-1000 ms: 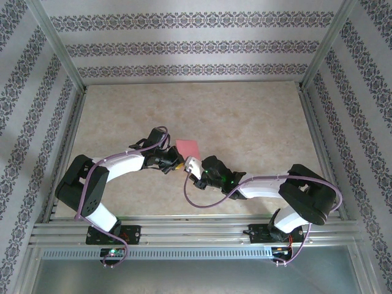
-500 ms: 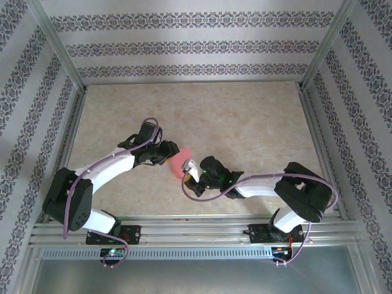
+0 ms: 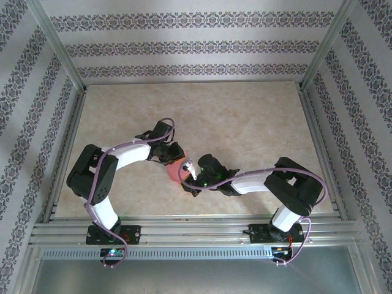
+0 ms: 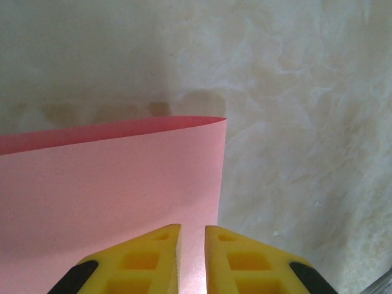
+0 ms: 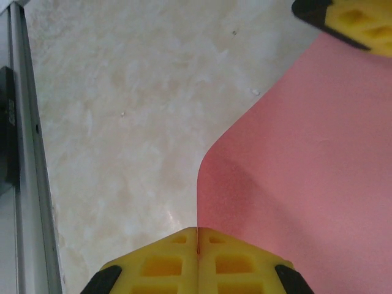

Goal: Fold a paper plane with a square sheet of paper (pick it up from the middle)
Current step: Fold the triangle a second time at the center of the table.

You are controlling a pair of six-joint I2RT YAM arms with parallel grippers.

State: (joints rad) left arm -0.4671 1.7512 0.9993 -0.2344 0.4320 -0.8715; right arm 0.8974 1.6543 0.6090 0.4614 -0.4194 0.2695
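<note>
The square sheet of paper (image 3: 174, 166) is salmon pink and lies curled between the two grippers at the middle of the table. My right gripper (image 3: 186, 172) is shut on its near edge. In the right wrist view the paper (image 5: 306, 153) runs into the closed yellow jaws of that gripper (image 5: 197, 231). My left gripper (image 3: 172, 157) is at the sheet's far side. Its yellow fingertips (image 5: 358, 18) sit over the paper. In the left wrist view the left gripper (image 4: 193, 228) has a narrow gap between its jaws, and the paper (image 4: 122, 184) shows face-on behind them with its far edge raised.
The beige marbled tabletop (image 3: 245, 122) stretches wide behind and to both sides. Metal frame rails (image 3: 184, 229) run along the near edge, and a rail (image 5: 18, 153) shows beside the right gripper. Patterned walls close the back and sides.
The paper has gone from lying flat to curled up and has shifted toward the near left. The right gripper has closed on it. The left arm has folded in and its jaws widened.
</note>
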